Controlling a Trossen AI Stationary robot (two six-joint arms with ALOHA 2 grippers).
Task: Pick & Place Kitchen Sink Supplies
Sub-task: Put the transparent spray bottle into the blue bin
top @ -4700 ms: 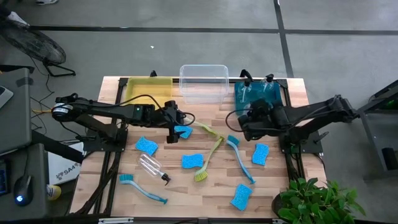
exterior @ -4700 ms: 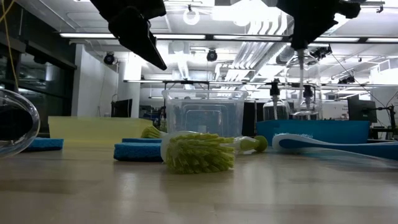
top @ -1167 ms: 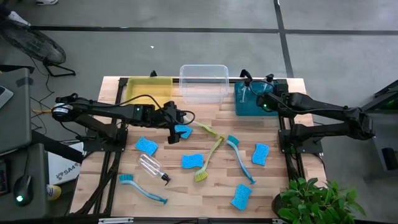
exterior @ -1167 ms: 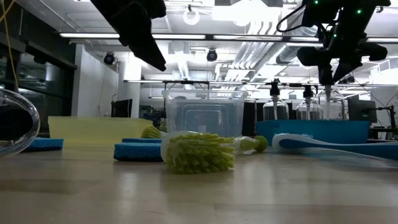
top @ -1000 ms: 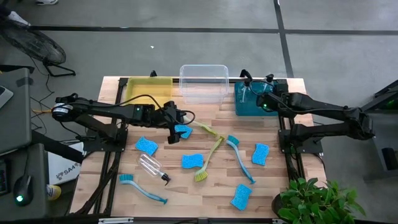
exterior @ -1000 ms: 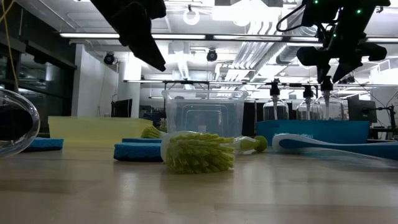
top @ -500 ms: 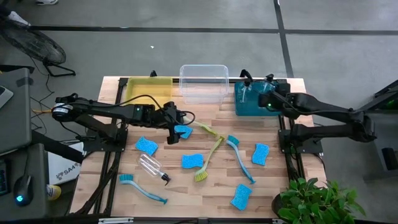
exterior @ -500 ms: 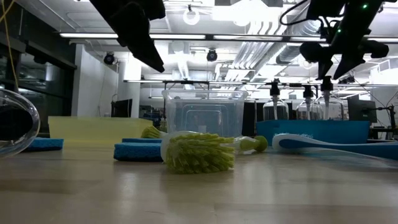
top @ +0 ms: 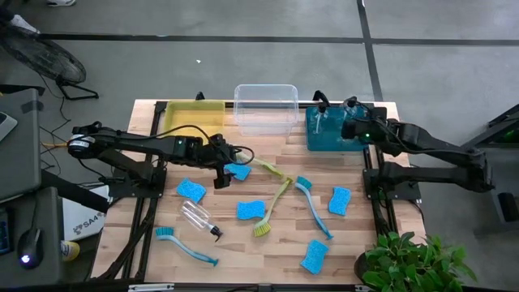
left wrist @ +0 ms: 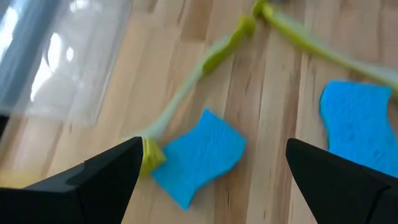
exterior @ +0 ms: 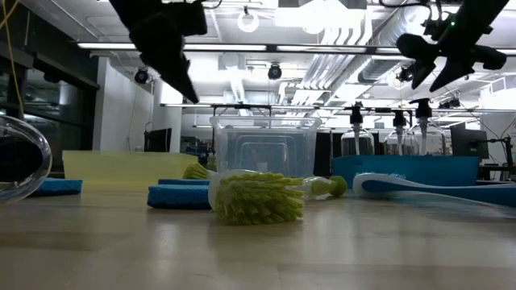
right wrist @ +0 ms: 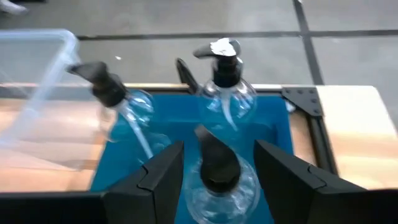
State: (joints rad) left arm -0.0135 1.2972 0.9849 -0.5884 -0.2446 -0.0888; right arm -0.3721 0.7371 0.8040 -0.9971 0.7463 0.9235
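My left gripper (top: 229, 168) hangs open above a blue sponge (left wrist: 199, 155) that lies flat on the wood beside a yellow-green brush (left wrist: 193, 81). My right gripper (right wrist: 217, 171) is open, raised over the teal bin (top: 324, 138). Three clear spray bottles stand upright in that bin. The nearest bottle (right wrist: 217, 180) shows between the fingers from above, and they do not touch it. Another spray bottle (top: 197, 217) lies on its side on the table. Several more sponges and brushes lie scattered over the table.
A yellow bin (top: 193, 118) and a clear bin (top: 265, 107) stand along the far edge, left of the teal one. Blue brushes (top: 185, 246) (top: 312, 203) and sponges (top: 339, 200) (top: 314, 256) lie toward the near edge. A potted plant (top: 409, 259) stands off the near right corner.
My right gripper has sunk a little over the teal bin and drawn back toward the table's right edge; the bottles stay standing. My left gripper has tipped a little in place above the sponge.
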